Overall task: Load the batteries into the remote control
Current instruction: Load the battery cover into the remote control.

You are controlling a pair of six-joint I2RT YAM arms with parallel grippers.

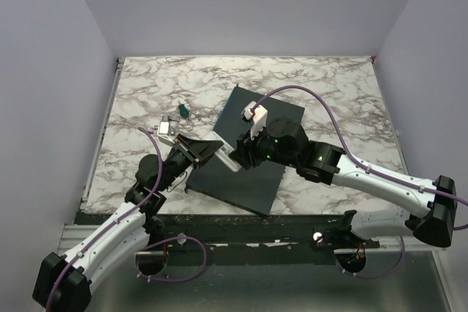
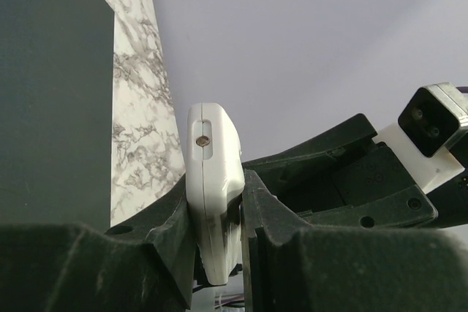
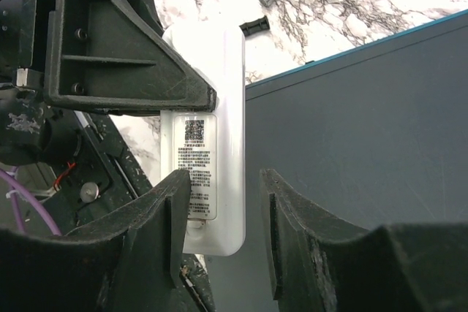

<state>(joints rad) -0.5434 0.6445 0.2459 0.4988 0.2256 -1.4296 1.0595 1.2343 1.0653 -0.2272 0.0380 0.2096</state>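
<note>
The white remote control (image 1: pixel 227 157) hangs above the near left part of the dark grey slab (image 1: pixel 252 153). My left gripper (image 2: pixel 217 189) is shut on its front and back faces, seen edge-on in the left wrist view. Its back, with a printed label (image 3: pixel 197 158), faces the right wrist camera. My right gripper (image 3: pixel 225 180) is open around the remote control's (image 3: pixel 219 93) near end, its left finger over the label and a gap on the right side. The batteries are out of view.
A green-handled screwdriver (image 1: pixel 183 111) and a small silver-white part (image 1: pixel 167 130) lie on the marble table (image 1: pixel 329 85) left of the slab. A small black piece (image 3: pixel 254 25) lies on the marble near them. Grey walls enclose the table.
</note>
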